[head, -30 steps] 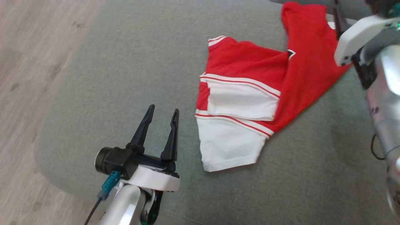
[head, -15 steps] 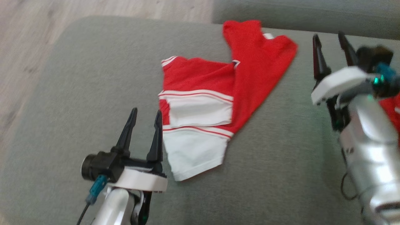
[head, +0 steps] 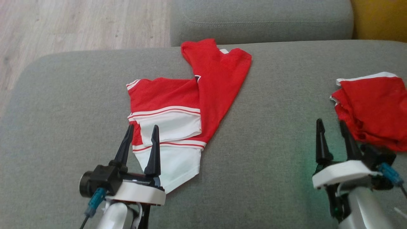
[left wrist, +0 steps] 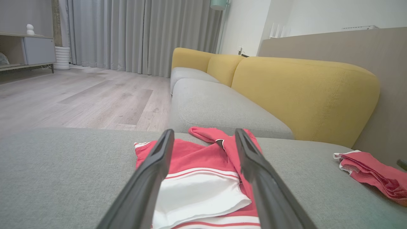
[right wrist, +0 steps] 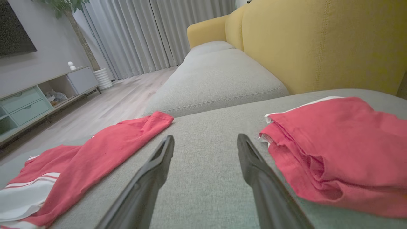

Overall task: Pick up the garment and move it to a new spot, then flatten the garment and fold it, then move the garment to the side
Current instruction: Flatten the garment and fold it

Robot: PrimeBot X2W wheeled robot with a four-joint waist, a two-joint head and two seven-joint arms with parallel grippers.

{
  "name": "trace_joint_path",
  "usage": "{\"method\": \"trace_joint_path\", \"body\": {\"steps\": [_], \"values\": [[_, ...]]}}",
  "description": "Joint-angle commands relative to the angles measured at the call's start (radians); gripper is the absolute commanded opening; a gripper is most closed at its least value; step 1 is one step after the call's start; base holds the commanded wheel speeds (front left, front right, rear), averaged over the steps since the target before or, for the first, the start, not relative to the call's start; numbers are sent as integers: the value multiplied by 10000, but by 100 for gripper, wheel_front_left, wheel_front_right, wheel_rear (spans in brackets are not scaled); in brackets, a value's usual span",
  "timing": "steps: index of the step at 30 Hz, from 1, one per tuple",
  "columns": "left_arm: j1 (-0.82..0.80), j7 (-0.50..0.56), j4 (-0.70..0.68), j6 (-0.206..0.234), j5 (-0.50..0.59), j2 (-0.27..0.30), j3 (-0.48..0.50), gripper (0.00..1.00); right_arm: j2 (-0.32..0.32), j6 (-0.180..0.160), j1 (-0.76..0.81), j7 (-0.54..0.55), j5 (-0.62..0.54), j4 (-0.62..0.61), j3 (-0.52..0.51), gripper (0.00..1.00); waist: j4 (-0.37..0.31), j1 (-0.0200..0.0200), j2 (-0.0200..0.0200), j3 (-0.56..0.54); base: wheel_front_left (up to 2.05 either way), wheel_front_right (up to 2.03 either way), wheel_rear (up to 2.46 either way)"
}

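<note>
A red and white garment lies loosely spread and partly doubled over on the grey sofa seat, its white end toward me; it also appears in the left wrist view and the right wrist view. My left gripper stands open over the garment's near left edge, empty. My right gripper is open and empty above bare cushion, just left of a folded red garment.
The folded red garment lies at the seat's right. A second grey cushion and yellow backrest lie beyond. Wooden floor runs along the sofa's left and far-left side.
The head camera has swung right, bringing the folded red garment further into view at the right; the right gripper is now low at the right. Both grippers remain open and empty.
</note>
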Motion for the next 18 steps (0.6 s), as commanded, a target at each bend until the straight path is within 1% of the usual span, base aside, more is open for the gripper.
{"method": "trace_joint_path", "body": {"steps": [1, 6, 11, 12, 15, 18], "values": [[-121, -51, -249, 26, 22, 32, 381, 100, 81, -7, -231, 15, 50, -555, 349, 100, -36, 2, -1, -29, 0, 0, 0], [-209, -51, -253, -21, -11, 32, 278, 100, 83, -7, -79, 388, -70, -1169, 204, 100, 106, 2, -1, 136, 0, 0, 0], [-545, -51, -333, -50, 2, 32, 150, 100, 84, -7, -618, 978, -529, -1604, -114, 100, 542, 2, -1, 770, 0, 0, 0], [-545, -51, -333, -50, 2, 32, 150, 100, 84, -7, -618, 978, -529, -1604, -114, 100, 542, 2, -1, 770, 0, 0, 0], [-797, -51, -382, -65, -22, 32, 79, 100, 84, -7, -1304, 1474, -814, -1638, -293, 100, 862, 2, -1, 1292, 0, 0, 0], [-1001, -51, -377, -90, -41, 32, -20, 100, 84, -7, -2249, 2080, -1041, -1285, -453, 100, 1148, 2, -1, 1748, 0, 0, 0]]}}
